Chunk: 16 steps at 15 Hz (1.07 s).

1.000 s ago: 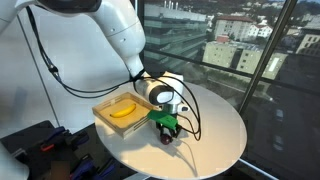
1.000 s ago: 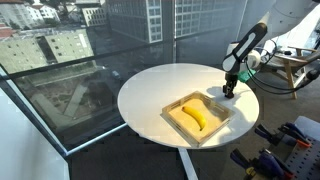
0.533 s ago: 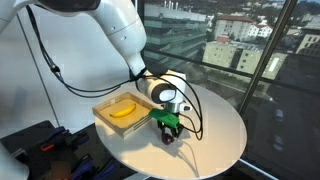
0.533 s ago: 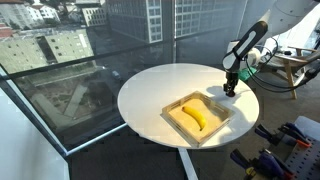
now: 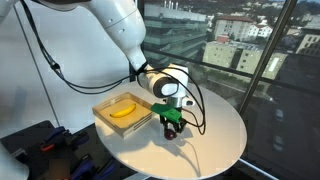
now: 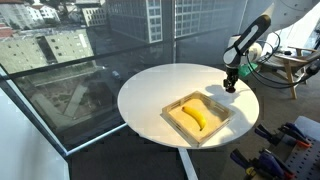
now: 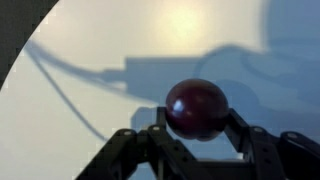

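Observation:
My gripper point(image 7: 197, 122) is shut on a dark red round fruit point(image 7: 196, 108), which fills the space between both fingers in the wrist view. In both exterior views the gripper point(image 5: 173, 128) point(image 6: 230, 86) hangs just above the round white table point(image 5: 215, 125) point(image 6: 160, 85), beside a shallow wooden tray point(image 5: 106, 119) point(image 6: 218, 118). A yellow banana point(image 5: 122, 111) point(image 6: 194, 117) lies in the tray. The fruit itself can be seen between the fingers in one exterior view, but is hard to make out in the other.
The table stands by large windows with a city far below. Black cables loop from the arm over the table edge point(image 5: 190, 120). Dark equipment sits on the floor near the table point(image 6: 290, 140).
The gripper has risen slightly and shifted a little away from the tray with the fruit in it. The tray and banana have not moved.

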Motion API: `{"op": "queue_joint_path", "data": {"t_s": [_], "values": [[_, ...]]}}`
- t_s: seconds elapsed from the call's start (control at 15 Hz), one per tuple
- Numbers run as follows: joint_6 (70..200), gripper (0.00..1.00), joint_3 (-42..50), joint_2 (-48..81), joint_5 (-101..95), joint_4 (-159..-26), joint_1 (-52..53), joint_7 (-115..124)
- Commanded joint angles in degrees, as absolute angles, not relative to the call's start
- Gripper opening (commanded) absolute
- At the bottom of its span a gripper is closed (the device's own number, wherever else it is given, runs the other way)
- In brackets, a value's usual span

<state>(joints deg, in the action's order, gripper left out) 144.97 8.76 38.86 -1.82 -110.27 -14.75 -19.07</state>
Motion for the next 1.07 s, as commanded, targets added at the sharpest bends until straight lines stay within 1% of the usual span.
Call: {"op": "queue_joint_path", "data": {"t_s": [0.0,1.0], "values": [[141.98,0.35,9.10,36.18,-3.66,-110.48,-14.63,-16.72],[134.39,0.35,9.49,28.70,-3.32,-111.61,-14.36,-14.48]]}}
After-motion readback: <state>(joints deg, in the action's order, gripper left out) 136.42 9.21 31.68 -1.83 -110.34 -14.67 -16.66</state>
